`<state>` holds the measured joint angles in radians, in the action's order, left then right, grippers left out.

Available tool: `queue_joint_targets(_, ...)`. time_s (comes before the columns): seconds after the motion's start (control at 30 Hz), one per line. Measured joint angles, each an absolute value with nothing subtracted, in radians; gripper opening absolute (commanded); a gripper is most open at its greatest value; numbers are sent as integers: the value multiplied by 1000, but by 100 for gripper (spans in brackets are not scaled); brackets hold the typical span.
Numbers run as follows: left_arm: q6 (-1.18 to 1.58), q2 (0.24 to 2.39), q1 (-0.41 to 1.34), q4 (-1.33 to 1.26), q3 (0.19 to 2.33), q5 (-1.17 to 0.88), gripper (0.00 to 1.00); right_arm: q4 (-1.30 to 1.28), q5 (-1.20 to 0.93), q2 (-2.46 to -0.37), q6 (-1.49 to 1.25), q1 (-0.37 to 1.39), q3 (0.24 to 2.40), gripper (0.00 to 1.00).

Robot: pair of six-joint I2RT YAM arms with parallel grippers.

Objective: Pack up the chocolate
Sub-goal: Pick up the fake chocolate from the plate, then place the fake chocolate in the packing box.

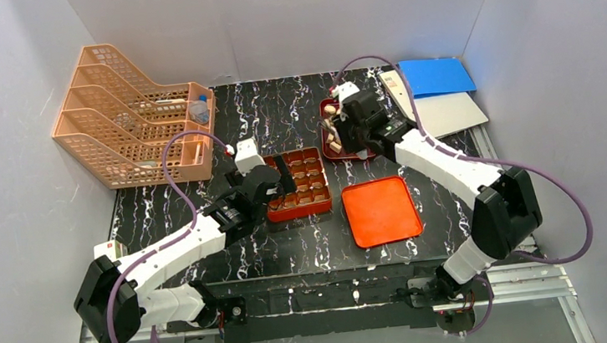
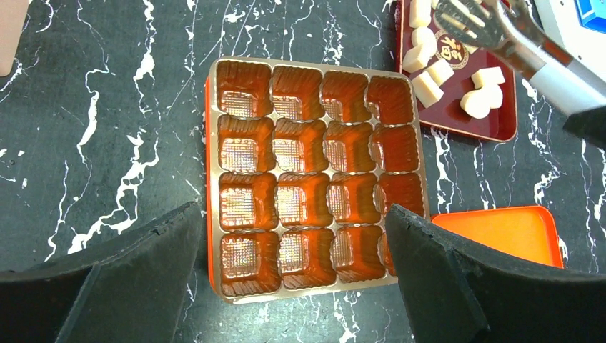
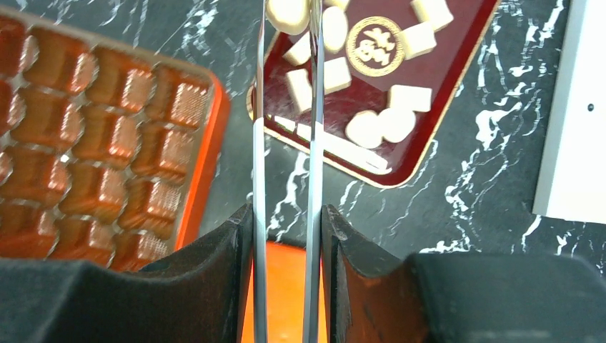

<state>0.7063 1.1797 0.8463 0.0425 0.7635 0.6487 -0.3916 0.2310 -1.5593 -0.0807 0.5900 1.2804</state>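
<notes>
The chocolate is several pale cream pieces lying in a dark red shallow tray at the back centre. It also shows in the left wrist view and the right wrist view. My right gripper is shut on metal tongs, whose tips reach over the tray. One pale piece sits between the tips. My left gripper is open, its fingers on either side of the near end of the orange-red compartmented box. Every compartment in view is empty.
An orange lid lies flat to the right of the box. A peach plastic file organizer stands at the back left. A blue folder and a white board lie at the back right. White walls enclose the table.
</notes>
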Motion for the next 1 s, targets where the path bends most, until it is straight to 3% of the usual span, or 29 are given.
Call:
queue_joint_targets(0.53,707,1178,846,62,768,655,98,-458,363,-1459,-147,850,1187,16)
queue_joint_targets(1.0,709,1178,846,62,768,655,98,-474,432,-1451,-177,892,1163,13)
